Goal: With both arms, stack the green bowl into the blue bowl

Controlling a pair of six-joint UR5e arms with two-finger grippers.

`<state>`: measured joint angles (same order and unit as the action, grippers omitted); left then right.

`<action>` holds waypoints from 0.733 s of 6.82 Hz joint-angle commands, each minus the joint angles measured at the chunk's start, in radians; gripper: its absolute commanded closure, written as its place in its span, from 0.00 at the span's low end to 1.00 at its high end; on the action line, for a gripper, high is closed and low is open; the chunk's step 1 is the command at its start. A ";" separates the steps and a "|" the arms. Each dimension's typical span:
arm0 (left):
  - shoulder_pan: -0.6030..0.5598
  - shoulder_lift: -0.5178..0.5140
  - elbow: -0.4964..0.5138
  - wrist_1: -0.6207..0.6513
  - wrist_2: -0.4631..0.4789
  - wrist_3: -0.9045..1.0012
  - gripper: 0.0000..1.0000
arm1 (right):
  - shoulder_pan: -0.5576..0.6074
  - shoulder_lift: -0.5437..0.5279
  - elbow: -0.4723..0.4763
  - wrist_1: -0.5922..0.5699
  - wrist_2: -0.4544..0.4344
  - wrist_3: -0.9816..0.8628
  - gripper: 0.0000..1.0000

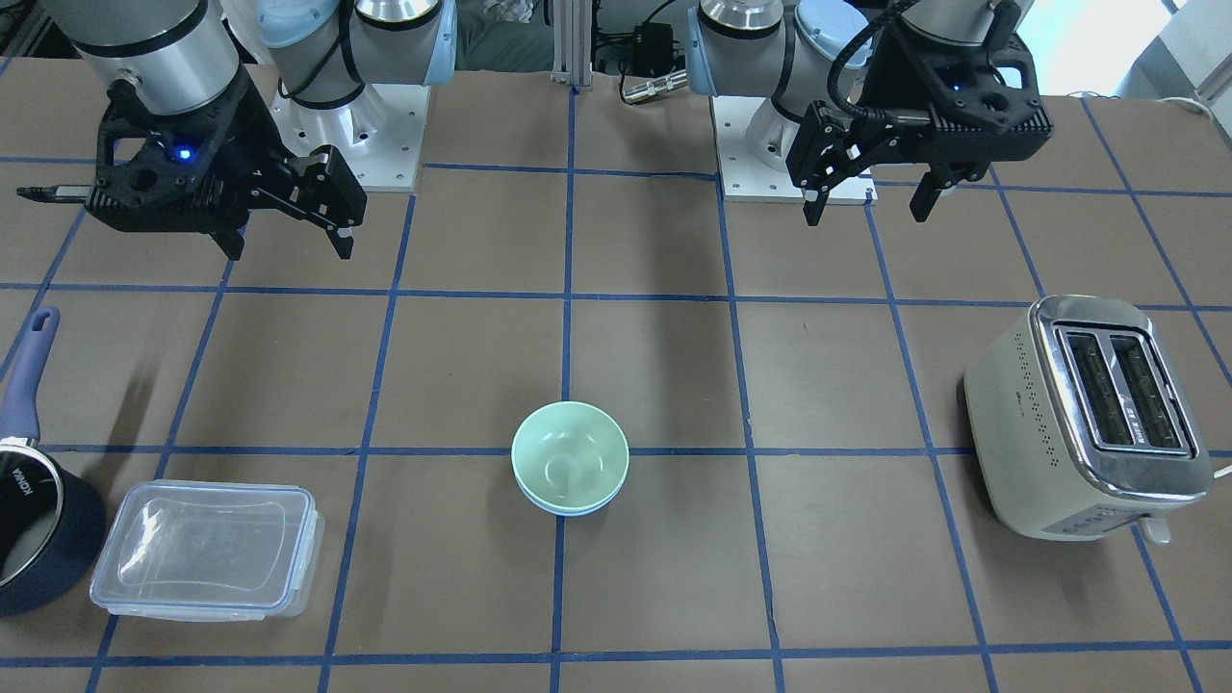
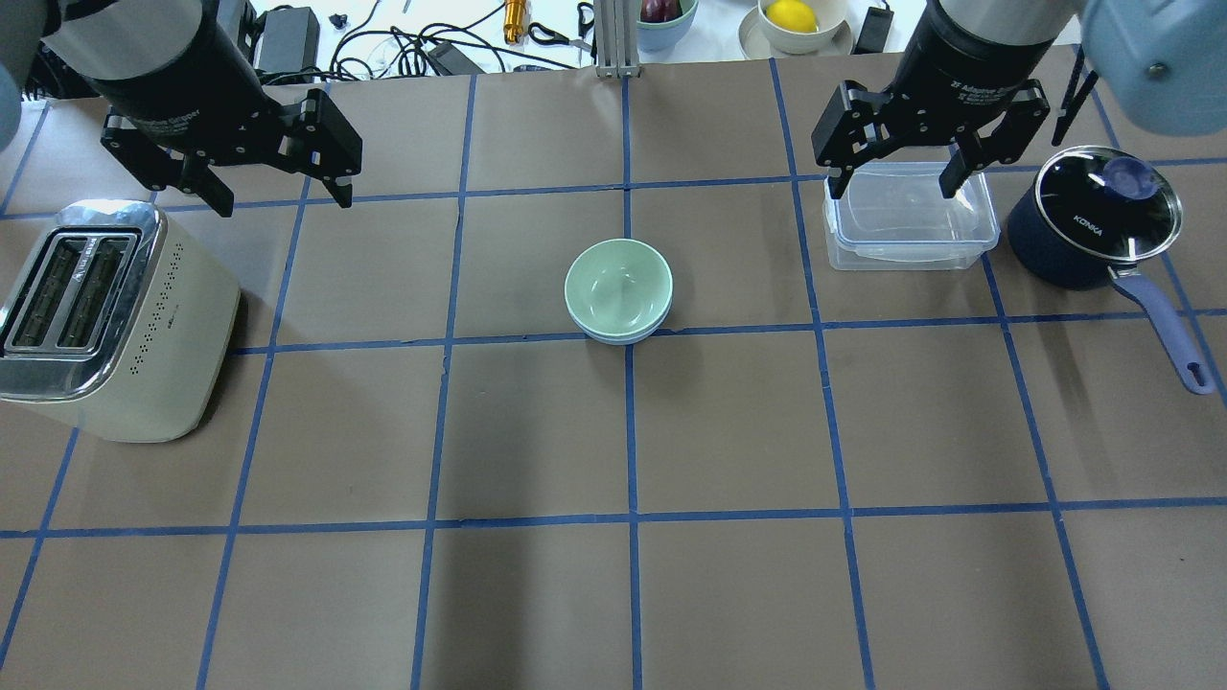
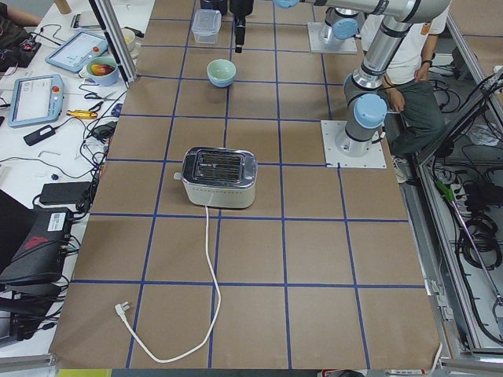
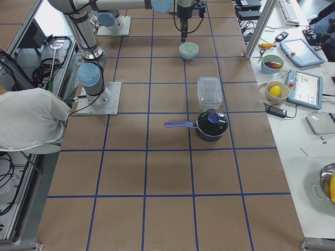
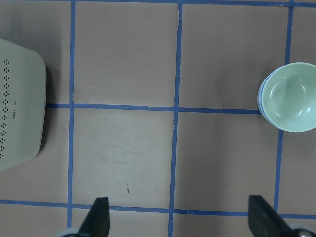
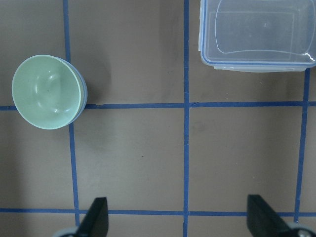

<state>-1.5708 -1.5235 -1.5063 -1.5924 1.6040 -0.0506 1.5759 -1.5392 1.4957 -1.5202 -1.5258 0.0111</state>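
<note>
Clearly left hand (image 2: 285, 199) and right hand (image 2: 891, 190) gape empty (green bowl (image 2: 616, 286) in blue bowl (image 1: 566, 509)).

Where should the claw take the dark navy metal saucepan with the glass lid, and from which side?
Probably the long blue handle, from above, fingers across its narrow width. It sticks out sideways from the dark navy metal saucepan, clear of the transparent rectangular plastic box, while the round body looks too wide for the open right claw.
</note>
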 commanded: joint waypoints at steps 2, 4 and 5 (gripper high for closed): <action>0.000 0.000 -0.002 -0.001 0.004 0.000 0.00 | 0.003 0.001 -0.026 0.078 -0.028 0.012 0.00; 0.000 0.000 -0.002 -0.001 0.001 0.000 0.00 | 0.003 0.004 -0.026 0.066 -0.034 0.012 0.00; 0.000 0.000 -0.002 -0.001 0.001 0.000 0.00 | 0.003 0.004 -0.026 0.067 -0.036 0.010 0.00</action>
<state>-1.5708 -1.5232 -1.5078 -1.5938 1.6052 -0.0506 1.5785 -1.5362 1.4699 -1.4524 -1.5588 0.0225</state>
